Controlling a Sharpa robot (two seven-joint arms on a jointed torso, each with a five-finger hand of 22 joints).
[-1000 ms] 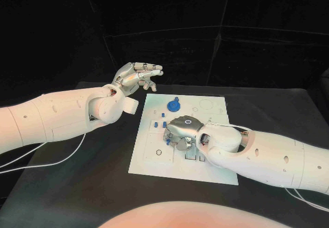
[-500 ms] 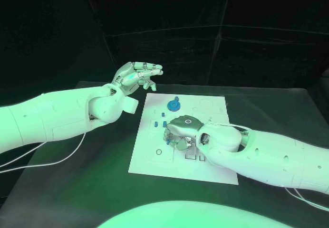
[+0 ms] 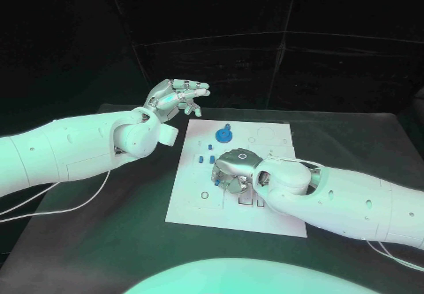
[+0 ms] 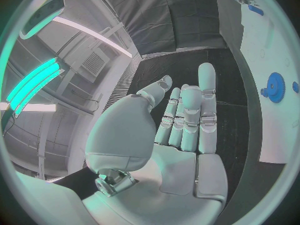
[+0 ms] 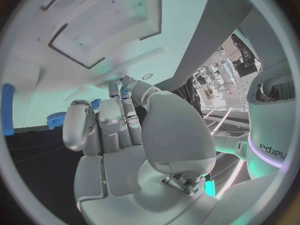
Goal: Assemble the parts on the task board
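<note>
The white task board (image 3: 265,214) lies in the middle of the black table. A round blue gear (image 3: 224,133) sits near its far edge, with small blue parts (image 3: 206,160) standing closer in. My right hand (image 3: 234,169) is bent down over the board's middle, fingers (image 5: 119,110) well above its surface. A small blue part (image 5: 95,104) shows beside those fingers; whether it is held I cannot tell. My left hand (image 3: 179,95) hangs in the air beyond the board's far left corner, fingers (image 4: 187,120) stretched out and holding nothing. The gear (image 4: 275,87) also appears past it.
A long blue part (image 5: 7,109) and the blue gear (image 5: 56,119) lie on the board beyond my right hand. A white cable (image 3: 53,205) runs over the table under my left arm. Bare board (image 3: 208,211) lies toward the near left corner.
</note>
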